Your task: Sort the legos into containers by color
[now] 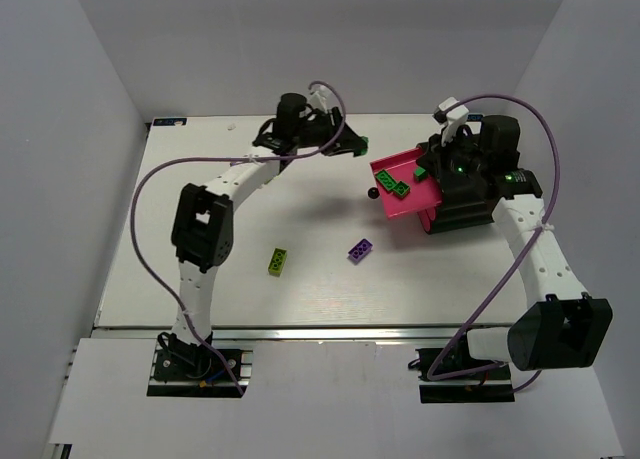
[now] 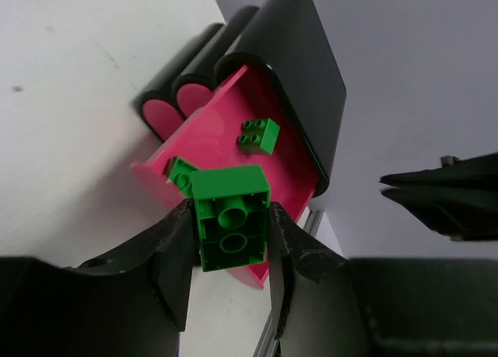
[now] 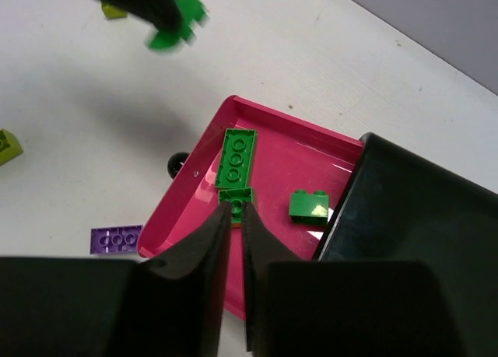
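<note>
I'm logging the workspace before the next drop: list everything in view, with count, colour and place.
Black box-shaped cabinet: one, right side of the white table.
Shallow magenta-pink plastic drawer: one, pulled out of the cabinet.
Dark green studded plastic bricks: four; three in the drawer, one in the left gripper.
Lime-green oblong plastic brick: one, on the table left of the purple one; perhaps a second, half hidden, farther back.
Purple oblong plastic brick: one, on the table before the drawer.
Left gripper: black, shut on a dark green brick.
Right gripper: black, over the drawer, fingers nearly together, grip unclear.
</note>
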You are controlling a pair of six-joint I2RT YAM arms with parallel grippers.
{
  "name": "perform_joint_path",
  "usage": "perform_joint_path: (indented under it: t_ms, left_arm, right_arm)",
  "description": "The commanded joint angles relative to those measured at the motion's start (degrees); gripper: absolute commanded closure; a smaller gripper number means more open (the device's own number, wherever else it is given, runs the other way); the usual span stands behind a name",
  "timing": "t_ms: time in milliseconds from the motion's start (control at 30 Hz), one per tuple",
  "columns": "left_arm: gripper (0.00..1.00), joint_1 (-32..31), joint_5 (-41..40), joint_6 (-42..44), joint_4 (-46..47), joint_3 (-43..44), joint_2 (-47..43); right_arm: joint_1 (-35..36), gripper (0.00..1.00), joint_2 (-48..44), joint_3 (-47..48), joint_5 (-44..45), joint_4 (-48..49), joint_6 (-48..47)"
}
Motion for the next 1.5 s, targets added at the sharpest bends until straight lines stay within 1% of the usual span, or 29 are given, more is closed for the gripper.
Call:
perform_joint_path:
  t_ms: [0, 33, 100, 133, 233, 300, 367, 400, 433, 500, 533, 567, 600, 633, 667, 767, 900, 967, 1000, 1033, 1067, 1100, 1133, 1167, 1233, 1300, 1367, 1400, 1467]
  left_arm:
    - [0.95, -2.6, 0.7, -2.9, -0.3, 8.5, 3.0]
    - [0.93, -4.3, 0.5, -3.2, -0.8, 13.0, 5.9]
    - [0.92, -5.8, -0.6, -3.6, -2.4, 16.9, 8.4]
    - [0.88, -7.2, -0.9, -4.2, -3.7, 19.6, 10.6]
    - [0.83, -8.8, -2.5, -5.9, -3.4, 20.3, 12.7]
    - [0.70, -9.7, -3.7, -5.9, -3.9, 20.0, 13.4]
    - [0.64, -10.5, -4.7, -5.8, -4.4, 20.2, 13.9]
    - [0.57, -11.1, -4.8, -5.8, -4.6, 20.7, 14.2]
    - [0.54, -11.7, -4.7, -5.8, -4.9, 21.3, 14.6]
    - [0.50, -12.2, -4.0, -6.1, -6.0, 23.9, 16.1]
    - [0.49, -12.2, -3.9, -6.1, -6.3, 24.6, 16.4]
    - [0.48, -12.2, -3.5, -6.2, -6.3, 24.9, 16.6]
    - [0.46, -12.2, -3.7, -6.5, -5.8, 24.9, 16.5]
    - [0.42, -12.2, -3.8, -6.6, -5.5, 24.8, 16.4]
    - [0.39, -12.2, -4.3, -6.7, -5.4, 24.8, 16.3]
    - [0.39, -12.2, -4.7, -6.8, -4.9, 25.4, 15.8]
    - [0.39, -10.9, -6.0, -6.8, -5.1, 25.6, 14.7]
    - [0.46, -10.2, -6.9, -6.3, -5.5, 24.4, 12.5]
    - [0.52, -10.2, -8.4, -5.7, -5.5, 23.5, 11.2]
    - [0.73, -8.7, -9.1, -5.4, -4.7, 20.1, 8.0]
    - [0.83, -8.1, -9.8, -5.3, -4.4, 18.0, 6.2]
    - [0.94, -7.4, -11.4, -4.8, -4.0, 15.6, 4.0]
    - [1.00, -6.7, -12.0, -4.4, -3.5, 12.8, 1.7]
    - [1.00, -5.3, -12.5, -3.7, -1.8, 6.1, -3.5]
    - [1.00, -3.8, -14.0, -3.1, -0.2, -1.0, -8.8]
    - [1.00, -1.5, -14.9, -2.2, 2.2, -11.0, -16.7]
    - [0.89, -0.1, -15.9, -2.2, 2.6, -17.0, -22.9]
    - [0.76, 1.0, -15.9, -2.5, 2.6, -22.0, -24.2]
    - [0.69, 1.5, -13.0, -4.9, 4.7, -26.6, -25.6]
  right_arm:
    - [-0.2, 0.80, -3.0, -0.6, 1.3, 2.9, 0.8]
    - [-0.2, 0.78, -3.3, -0.8, 1.3, 2.9, 0.7]
    - [-0.3, 0.70, -4.2, -1.5, 1.3, 2.9, 0.6]
    - [-0.3, 0.68, -4.9, -1.8, 1.5, 3.0, 0.5]
    - [-0.1, 0.64, -5.6, -2.9, 1.6, 2.7, 0.3]
    - [-0.3, 0.63, -6.3, -3.2, 1.6, 2.4, 0.0]
    - [-0.2, 0.60, -6.7, -3.8, 1.7, 2.2, -0.1]
    - [-0.4, 0.60, -7.1, -4.0, 1.7, 2.2, -0.3]
    - [-0.2, 0.59, -7.2, -4.2, 1.6, 2.1, -0.4]
    - [-0.3, 0.58, -7.5, -4.6, 1.4, 2.0, -0.5]
    - [-0.4, 0.52, -7.5, -4.6, 1.0, 1.7, -0.8]
    - [-0.3, 0.50, -7.5, -4.4, 0.5, 1.5, -0.9]
    - [-0.3, 0.43, -7.2, -4.2, -0.1, 1.2, -1.2]
    - [-0.3, 0.40, -7.2, -4.0, -2.4, -0.1, -2.6]
    - [-0.3, 0.38, -7.1, -3.6, -3.3, -0.8, -3.1]
    - [-0.2, 0.36, -7.5, -3.3, -6.9, -3.0, -5.3]
    - [-0.1, 0.40, -7.9, -3.6, -7.8, -3.6, -6.1]
    - [-0.1, 0.45, -7.9, -3.4, -7.5, -4.0, -6.4]
    - [-0.3, 0.54, -8.0, -3.3, -7.0, -4.2, -6.6]
    - [-0.2, 0.60, -8.1, -3.2, -7.0, -4.2, -6.7]
    - [-0.2, 0.76, -8.1, -3.2, -6.8, -4.3, -6.8]
    - [-0.1, 0.84, -8.2, -3.2, -6.8, -4.3, -7.1]
    - [-0.1, 0.90, -8.2, -3.3, -6.9, -4.3, -7.4]
    - [0.2, 1.00, -8.2, -3.3, -7.0, -4.2, -8.0]
    - [0.3, 1.00, -7.8, -3.2, -7.8, -4.4, -8.2]
    - [0.6, 1.00, -6.5, -2.6, -8.4, -5.2, -8.3]
    - [1.0, 0.99, -5.1, -1.5, -8.1, -5.5, -8.1]
    - [1.1, 0.98, -4.9, -1.4, -6.7, -4.9, -7.4]
    - [1.6, 0.95, -4.3, -1.4, -3.9, -3.3, -6.4]
